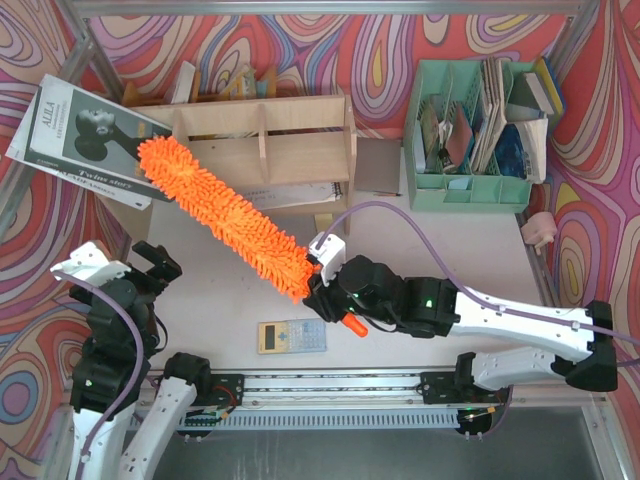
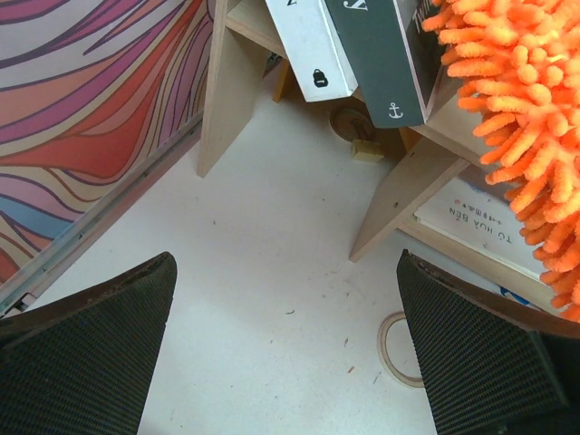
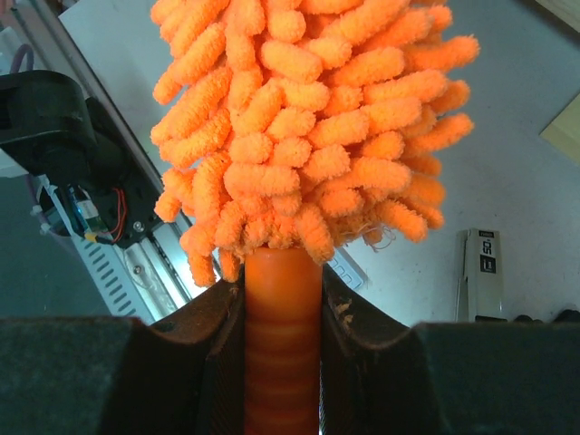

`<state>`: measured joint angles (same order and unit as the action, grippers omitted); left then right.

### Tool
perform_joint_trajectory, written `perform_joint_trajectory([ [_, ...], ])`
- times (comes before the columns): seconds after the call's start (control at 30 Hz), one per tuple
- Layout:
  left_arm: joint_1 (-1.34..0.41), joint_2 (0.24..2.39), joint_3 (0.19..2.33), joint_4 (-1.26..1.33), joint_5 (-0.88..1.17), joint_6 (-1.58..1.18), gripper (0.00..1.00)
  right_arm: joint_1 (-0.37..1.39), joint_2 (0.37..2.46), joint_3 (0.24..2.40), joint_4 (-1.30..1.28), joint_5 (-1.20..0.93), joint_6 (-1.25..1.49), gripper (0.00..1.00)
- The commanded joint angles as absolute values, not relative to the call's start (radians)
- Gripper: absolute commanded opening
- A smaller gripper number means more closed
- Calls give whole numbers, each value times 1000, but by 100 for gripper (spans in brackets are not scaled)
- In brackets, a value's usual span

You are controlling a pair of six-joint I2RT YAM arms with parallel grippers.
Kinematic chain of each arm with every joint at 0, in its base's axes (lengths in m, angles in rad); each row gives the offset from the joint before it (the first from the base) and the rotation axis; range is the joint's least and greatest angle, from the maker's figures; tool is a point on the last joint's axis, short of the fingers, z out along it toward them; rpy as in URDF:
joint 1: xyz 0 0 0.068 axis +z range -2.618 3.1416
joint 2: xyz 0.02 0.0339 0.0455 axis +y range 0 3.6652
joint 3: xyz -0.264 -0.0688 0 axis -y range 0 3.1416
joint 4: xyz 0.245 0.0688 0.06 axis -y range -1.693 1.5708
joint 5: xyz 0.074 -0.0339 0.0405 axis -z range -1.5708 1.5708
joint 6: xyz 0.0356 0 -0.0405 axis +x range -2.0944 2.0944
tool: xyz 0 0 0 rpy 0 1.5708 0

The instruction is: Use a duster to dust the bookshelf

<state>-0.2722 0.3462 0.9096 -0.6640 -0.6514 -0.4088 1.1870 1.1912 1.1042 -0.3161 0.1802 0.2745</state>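
Note:
The plywood bookshelf [image 1: 290,140] stands at the back middle of the table. The orange duster [image 1: 220,205] slants from the lower middle up to the left, its fluffy tip lying on the shelf's left top corner. My right gripper [image 1: 322,290] is shut on the duster's orange handle [image 3: 283,335], just below the fluffy head [image 3: 308,118]. My left gripper [image 1: 155,262] is open and empty at the near left, above the bare table; its view shows the shelf's legs [image 2: 399,195] and the duster head [image 2: 526,118] at the right.
A mint-green file organiser [image 1: 475,135] full of papers stands at the back right. A black-and-white magazine [image 1: 85,135] leans left of the shelf. A cream-and-blue calculator [image 1: 291,336] lies near the front edge. A tape ring [image 2: 399,349] lies by the shelf leg.

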Motion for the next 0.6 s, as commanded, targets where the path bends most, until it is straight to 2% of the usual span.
perform_joint_trajectory([
  [0.0,-267,342,899,-666,-655,-413,98,1196,1131,1120,-274,198,239,0],
  [0.2,-267,341,899,-668,-659,-413,98,1196,1117,1173,-165,176,187,0],
  [0.57,-267,325,897,-667,-675,-415,98,1205,1311,1314,-86,42,166,0],
])
